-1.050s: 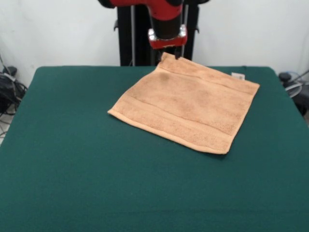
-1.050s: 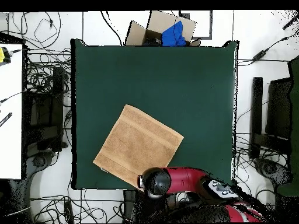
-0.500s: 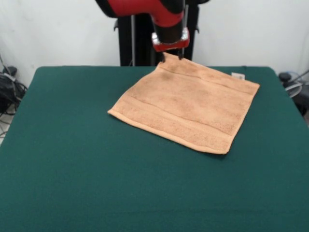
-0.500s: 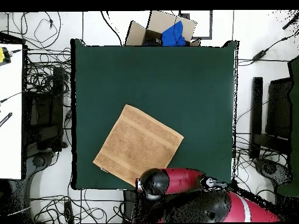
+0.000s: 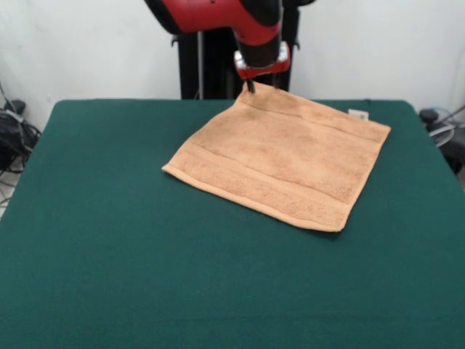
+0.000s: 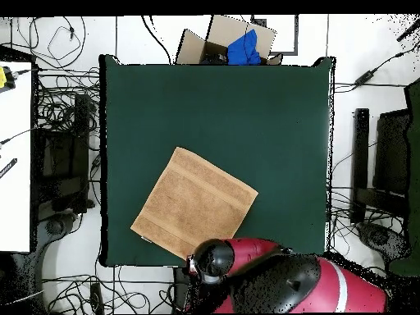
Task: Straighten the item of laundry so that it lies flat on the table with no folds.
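The towel [image 5: 280, 160] lies spread flat on the green table [image 5: 145, 276], turned like a diamond, toward the far right part in the front view. Its far corner sits just under the gripper [image 5: 252, 85]; that is open. In the overhead view, a cardboard box [image 6: 223, 39] and cables [image 6: 57, 107] lie on the floor beyond the table.

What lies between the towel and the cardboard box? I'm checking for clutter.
Only bare table separates towel from box, seen in the overhead view.
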Controlling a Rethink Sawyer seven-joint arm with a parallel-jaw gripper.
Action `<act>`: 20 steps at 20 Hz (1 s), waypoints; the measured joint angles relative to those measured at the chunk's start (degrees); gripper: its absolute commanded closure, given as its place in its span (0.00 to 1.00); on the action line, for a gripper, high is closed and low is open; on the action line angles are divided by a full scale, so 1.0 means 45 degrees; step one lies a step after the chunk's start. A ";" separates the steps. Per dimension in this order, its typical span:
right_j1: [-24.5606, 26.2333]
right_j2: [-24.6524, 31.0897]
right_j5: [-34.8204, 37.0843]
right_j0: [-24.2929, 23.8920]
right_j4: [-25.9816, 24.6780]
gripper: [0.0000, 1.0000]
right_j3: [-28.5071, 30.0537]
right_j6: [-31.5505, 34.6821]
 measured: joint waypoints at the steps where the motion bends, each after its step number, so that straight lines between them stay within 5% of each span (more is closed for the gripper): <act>1: 0.0093 0.0002 0.0000 0.0008 -0.0018 0.00 -0.0048 0.0000; 20: 0.0335 0.0011 0.0003 0.0423 -0.0548 0.00 -0.0588 0.0000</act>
